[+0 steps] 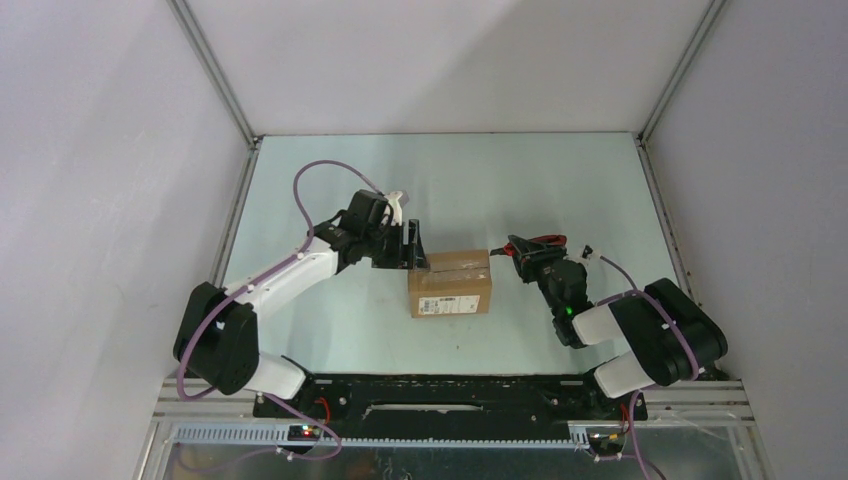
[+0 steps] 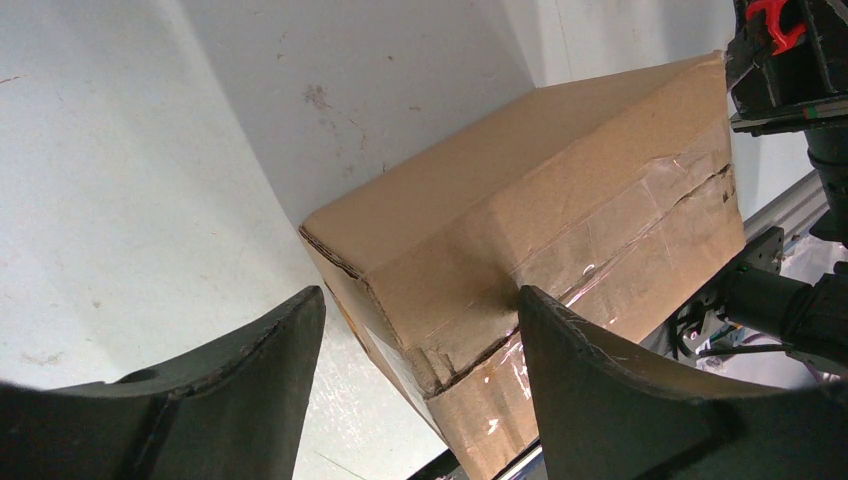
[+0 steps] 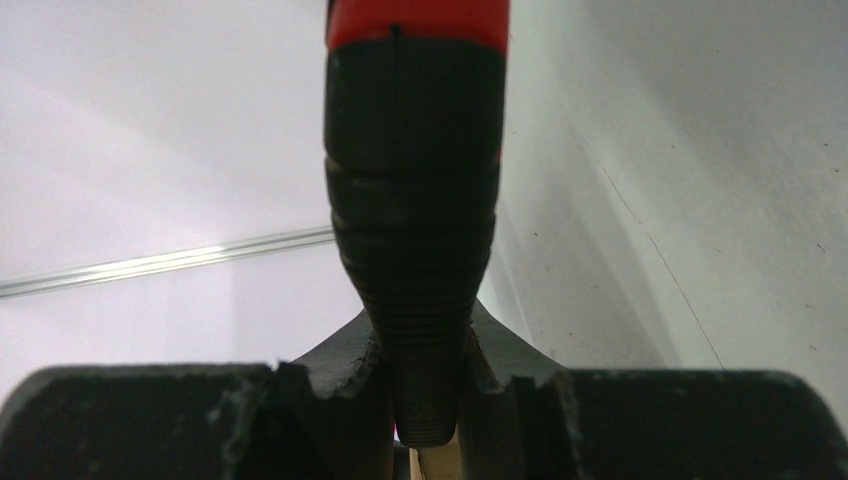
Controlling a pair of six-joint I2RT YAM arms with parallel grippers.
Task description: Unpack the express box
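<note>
Top external view: one small brown cardboard express box [image 1: 450,283] sits roughly mid-surface on the pale green surface [image 1: 330,190], between the two arms. Its long axis runs left to right across the frame, pretty much parallel to the near edge. The white shipping label [image 1: 452,306] is on the long side facing the arm bases, and the flaps are on top, shut under clear tape, with the seam running along the long axis.

Left hand [image 1: 410,245] is at the box's top left end with its jaws spread wide. From the left wrist view the box's end sits in the gap between the two black fingers [image 2: 620,400]; one finger shows clear daylight beside the cardboard, and the other overlaps the taped top, but I can't tell if it's actually touching.

Right hand [image 1: 522,256] is just off the right end of the box, clamped tight on one red-and-black utility knife [image 3: 415,200]. The ribbed black handle is pinched between the pads.

So the count: one box, one knife, two arms.
</note>
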